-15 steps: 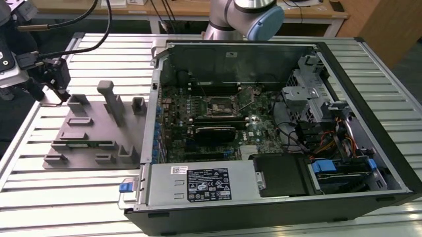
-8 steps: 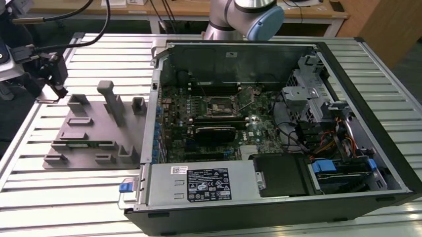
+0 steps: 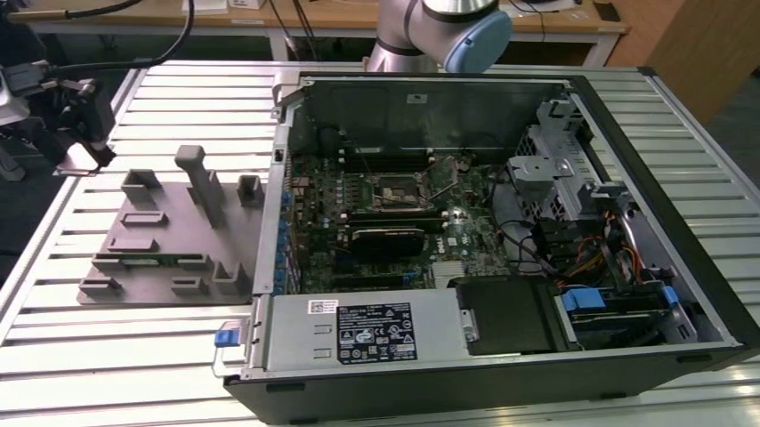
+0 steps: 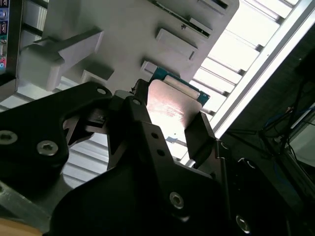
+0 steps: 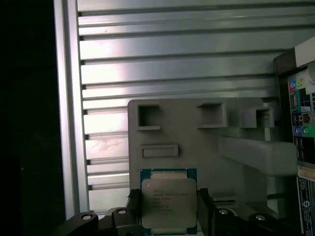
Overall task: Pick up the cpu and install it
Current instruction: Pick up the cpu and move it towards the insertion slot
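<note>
This looks like a robotics lab or test workshop. A ribbed aluminium bench [image 3: 178, 98] carries an open desktop computer case [image 3: 416, 98] with its motherboard [image 3: 464, 231] laid bare, beside a grey moulded fixture block [image 3: 155, 240]. A robot arm [image 3: 446, 27] rises behind the case, and wooden desks [image 3: 356, 16] stand beyond.

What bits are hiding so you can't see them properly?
Both wrist views: the cpu, held by the gripper, shows its shiny top; its underside faces away.
Second wrist view: the gripper's black body covers part of the cpu.
Exterior view: the socket inside the computer case is empty, but too small to see in detail.
Exterior view: the arm is cut off by the top edge.
</note>
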Controlling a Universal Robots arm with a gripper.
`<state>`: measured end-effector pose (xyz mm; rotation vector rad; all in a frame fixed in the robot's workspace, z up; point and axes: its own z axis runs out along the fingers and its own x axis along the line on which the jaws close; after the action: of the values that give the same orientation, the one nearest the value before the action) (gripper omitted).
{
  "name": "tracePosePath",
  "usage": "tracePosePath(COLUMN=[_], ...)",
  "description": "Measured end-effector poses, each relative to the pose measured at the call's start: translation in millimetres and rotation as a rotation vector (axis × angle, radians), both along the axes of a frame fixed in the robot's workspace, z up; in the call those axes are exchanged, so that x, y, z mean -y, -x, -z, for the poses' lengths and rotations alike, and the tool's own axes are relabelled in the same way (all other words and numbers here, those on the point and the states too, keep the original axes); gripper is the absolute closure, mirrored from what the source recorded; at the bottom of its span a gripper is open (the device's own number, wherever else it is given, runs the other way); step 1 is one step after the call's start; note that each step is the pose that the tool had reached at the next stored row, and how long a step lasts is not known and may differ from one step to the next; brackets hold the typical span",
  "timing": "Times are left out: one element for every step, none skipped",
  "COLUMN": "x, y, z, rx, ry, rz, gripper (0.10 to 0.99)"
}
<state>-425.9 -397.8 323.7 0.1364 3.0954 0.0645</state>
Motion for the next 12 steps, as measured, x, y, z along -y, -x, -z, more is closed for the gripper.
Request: tracePosePath(x=[0.0, 0.0, 0.0, 0.0, 0.0, 0.0, 0.0, 0.0, 0.0, 0.0, 0.0, 0.0], y=[0.0, 0.0, 0.0, 0.0, 0.0, 0.0, 0.0, 0.0, 0.0, 0.0, 0.0, 0.0], z=[-2.1, -4.2, -6.1, -8.0, -9.9, -12.2, -14.4, -16.9, -19.2, -21.6, -23.9, -26.5], rx=[0.0000, 0.0002, 0.0004, 0.0004, 0.0004, 0.0004, 0.0005, 0.0005, 0.0006, 0.0006, 0.0006, 0.0006], ry=[0.000, 0.000, 0.000, 0.000, 0.000, 0.000, 0.000, 0.000, 0.000, 0.000, 0.000, 0.000], rz=[0.000, 0.000, 0.000, 0.000, 0.000, 0.000, 0.000, 0.000, 0.000, 0.000, 0.000, 0.000], gripper=[0.545, 0.545, 0.545, 0.545, 0.545, 0.545, 0.545, 0.545, 0.545, 0.545, 0.545, 0.545])
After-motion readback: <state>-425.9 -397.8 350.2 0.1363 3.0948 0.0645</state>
